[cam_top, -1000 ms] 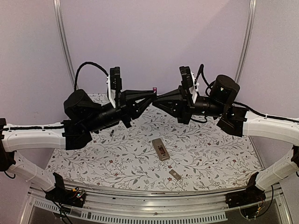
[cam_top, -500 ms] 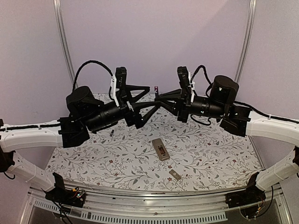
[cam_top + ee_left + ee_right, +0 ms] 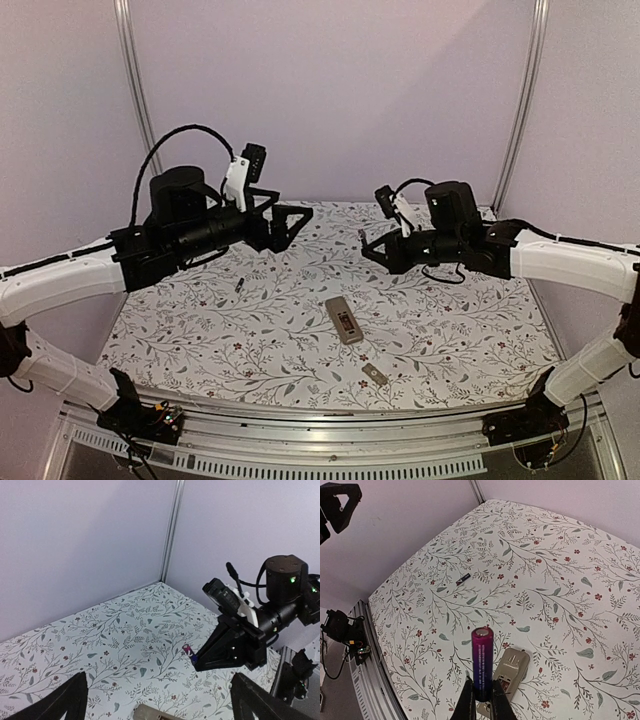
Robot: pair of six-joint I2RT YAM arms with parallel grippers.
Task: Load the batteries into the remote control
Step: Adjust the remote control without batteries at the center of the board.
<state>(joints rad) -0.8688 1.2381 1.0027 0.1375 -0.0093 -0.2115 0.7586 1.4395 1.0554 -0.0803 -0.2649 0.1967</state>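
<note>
From the top camera you see both arms held up over the floral table, their tips well apart. Your left gripper has its jaws spread wide with nothing between them. Your right gripper has its jaws drawn close. Something tiny shows at the tip, too small to name from here. The remote control lies flat near the middle of the table with its battery recess facing up. The small grey cover piece lies apart from it, nearer the arm bases. The second battery lies alone on the cloth, left of the remote.

From the left wrist camera you see that gripper's own fingers at the two bottom corners, far apart, with only table between them. This view catches the right gripper from the side and shows what the top view could not: a short purple-and-dark cylinder pinched at its very tip. Only a corner of the remote shows at the bottom edge.

From the right wrist camera you get the clearest look. The purple-wrapped battery stands upright, clamped at its lower end between the two fingertips and held in the air. The remote lies on the table just behind it in the frame, with the second battery well beyond. The left gripper shows in the upper left corner.
</note>
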